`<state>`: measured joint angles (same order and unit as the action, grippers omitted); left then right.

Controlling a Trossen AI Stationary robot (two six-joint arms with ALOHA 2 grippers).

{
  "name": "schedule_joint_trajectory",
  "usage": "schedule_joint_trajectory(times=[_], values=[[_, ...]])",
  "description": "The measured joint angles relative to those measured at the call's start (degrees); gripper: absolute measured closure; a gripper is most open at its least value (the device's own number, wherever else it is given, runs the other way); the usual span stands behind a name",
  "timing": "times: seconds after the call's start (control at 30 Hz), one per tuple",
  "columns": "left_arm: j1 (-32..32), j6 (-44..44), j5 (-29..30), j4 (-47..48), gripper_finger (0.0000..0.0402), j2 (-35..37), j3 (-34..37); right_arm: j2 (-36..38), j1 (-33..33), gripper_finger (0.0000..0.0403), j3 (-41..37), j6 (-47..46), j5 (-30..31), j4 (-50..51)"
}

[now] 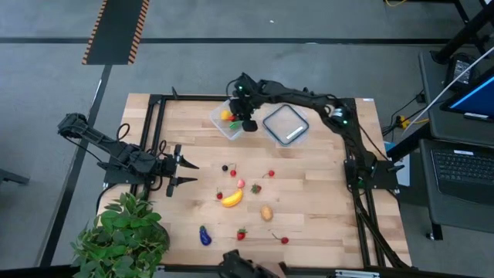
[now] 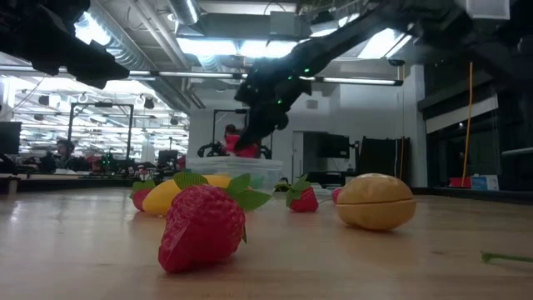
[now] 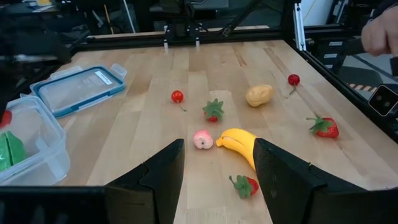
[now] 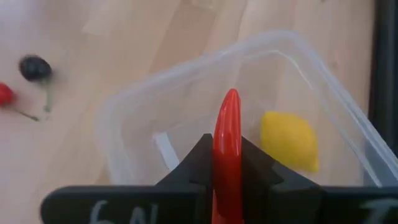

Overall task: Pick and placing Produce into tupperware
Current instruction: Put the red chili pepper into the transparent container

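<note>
- The right gripper (image 4: 227, 186) hangs over the tupperware (image 1: 228, 125), its fingers clamped on a long red chili pepper (image 4: 227, 149) that points down into the tub.
- The clear tub sits near the far edge of the table (image 1: 324, 201), just beside its flat lid (image 1: 285, 124) with the white label.
- A yellow lemon-like piece (image 4: 289, 140) and a green piece (image 3: 11, 151) already lie inside the tub.
- The left gripper (image 1: 185, 173) waits raised at the left side of the table, fingers parted and holding nothing, pointed toward the loose produce.
- Spread across the middle of the table are a banana (image 1: 232, 198), a potato (image 1: 266, 212), a pink peach-like piece (image 3: 203, 139), several strawberries (image 3: 326, 127) and cherries (image 3: 177, 97).
- A purple eggplant (image 1: 205, 236) lies near the front edge.
- A dark berry (image 4: 34, 67) lies on the wood near the tub.
- A potted plant (image 1: 123, 232) stands at the front left corner.
</note>
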<state>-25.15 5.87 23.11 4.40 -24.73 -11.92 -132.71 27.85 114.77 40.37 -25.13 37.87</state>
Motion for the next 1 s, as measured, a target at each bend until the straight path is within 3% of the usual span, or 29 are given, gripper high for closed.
schedule_joint_trajectory(times=[0.3, 0.63, 0.83, 1.0], values=[[0.03, -0.02, 0.0, 0.1, 0.0217, 0.0, 0.0, -9.64, 1.59, 0.0358, 17.74, 6.52, 1.52, 13.9], [0.07, -0.46, 0.33, 0.1, 0.0217, 0.0, 0.0, -11.84, 2.3, 0.0358, 19.53, 7.19, 0.8, 14.06], [0.09, -0.46, 0.37, 0.1, 0.0217, 0.0, 0.0, -11.91, 2.3, 0.0357, 19.48, 1.94, 0.52, 15.94], [0.09, -0.46, 0.39, 0.07, 0.0217, 0.0, 0.0, -11.93, 2.3, 0.0321, 19.46, 1.63, 0.45, 16.22]])
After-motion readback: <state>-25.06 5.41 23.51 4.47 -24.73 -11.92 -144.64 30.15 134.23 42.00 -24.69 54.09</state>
